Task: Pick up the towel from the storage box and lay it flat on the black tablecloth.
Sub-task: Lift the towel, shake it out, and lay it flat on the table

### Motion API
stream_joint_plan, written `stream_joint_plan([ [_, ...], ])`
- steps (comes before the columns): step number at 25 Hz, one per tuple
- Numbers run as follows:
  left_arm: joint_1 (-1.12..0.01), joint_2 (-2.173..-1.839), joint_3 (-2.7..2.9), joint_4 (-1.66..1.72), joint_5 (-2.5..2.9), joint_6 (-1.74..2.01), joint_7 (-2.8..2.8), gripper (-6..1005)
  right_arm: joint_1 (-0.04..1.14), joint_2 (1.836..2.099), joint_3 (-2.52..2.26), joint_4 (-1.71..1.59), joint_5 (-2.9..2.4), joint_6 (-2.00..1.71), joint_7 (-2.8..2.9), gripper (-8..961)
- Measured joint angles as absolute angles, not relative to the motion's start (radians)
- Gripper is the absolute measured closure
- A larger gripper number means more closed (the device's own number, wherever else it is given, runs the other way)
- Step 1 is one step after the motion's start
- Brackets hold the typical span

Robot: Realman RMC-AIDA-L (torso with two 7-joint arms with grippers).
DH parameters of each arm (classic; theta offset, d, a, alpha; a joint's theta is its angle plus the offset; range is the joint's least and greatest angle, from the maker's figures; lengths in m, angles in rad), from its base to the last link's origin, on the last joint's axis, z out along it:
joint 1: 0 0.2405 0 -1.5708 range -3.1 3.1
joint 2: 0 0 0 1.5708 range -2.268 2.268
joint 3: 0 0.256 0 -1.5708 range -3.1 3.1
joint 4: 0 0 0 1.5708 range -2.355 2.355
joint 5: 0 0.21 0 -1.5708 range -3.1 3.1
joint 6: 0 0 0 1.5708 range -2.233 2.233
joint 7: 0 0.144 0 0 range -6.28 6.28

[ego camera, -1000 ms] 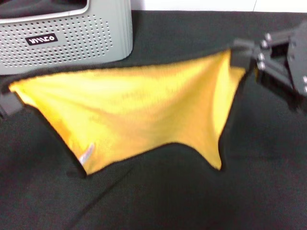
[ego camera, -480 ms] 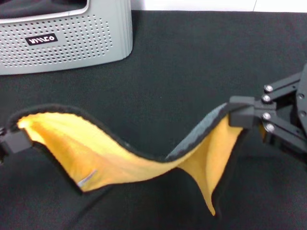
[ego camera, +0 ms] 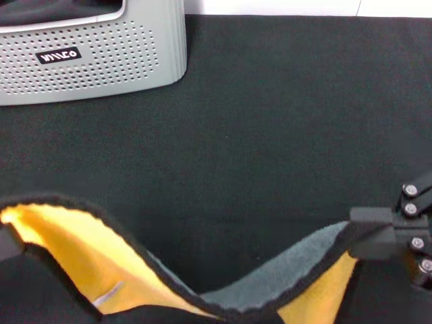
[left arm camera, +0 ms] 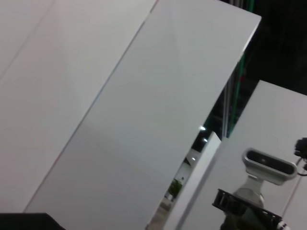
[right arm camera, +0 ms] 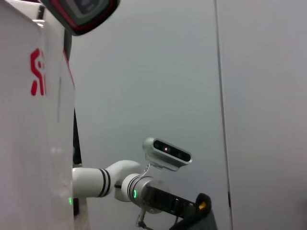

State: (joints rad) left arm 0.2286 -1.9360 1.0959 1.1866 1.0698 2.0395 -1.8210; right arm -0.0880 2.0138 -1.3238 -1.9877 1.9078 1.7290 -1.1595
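The towel (ego camera: 81, 260) hangs between my two grippers at the near edge of the head view, yellow-orange side up on the left, grey side (ego camera: 290, 270) showing toward the right, sagging in the middle. My left gripper (ego camera: 8, 239) is shut on its left corner. My right gripper (ego camera: 364, 241) is shut on its right corner. The white tag (ego camera: 108, 295) shows near the bottom. The storage box (ego camera: 88, 50) stands at the far left on the black tablecloth (ego camera: 270, 121). The wrist views show walls and the other arm far off, and the right one also my white body and a bit of the towel.
The tablecloth covers the whole table between the box and the towel. A white wall edge (ego camera: 283, 7) runs behind the table.
Both grippers have pulled the towel toward me and slightly higher. It has gone from stretched with the yellow side facing me to sagging, with the grey side now showing.
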Motion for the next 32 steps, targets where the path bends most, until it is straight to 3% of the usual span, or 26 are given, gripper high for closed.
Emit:
stream_joint_plan([
  [7,0.182,-1.926,1.102,1.117,1.106,2.038,-1.825,980,-0.067,2.013,-1.311,-1.814,1.879,1.725,-1.163,936],
  [21,-0.263,-1.98,0.874,0.68,1.444,2.028,-1.738,980,0.165,2.007,-1.177,-1.381,1.71,1.661,-1.203,930],
  [32,-0.343,-2.011,0.836,0.643,1.512,1.912,-1.7,980,0.393,2.003,-1.047,-1.104,1.542,1.652,-1.252,926],
])
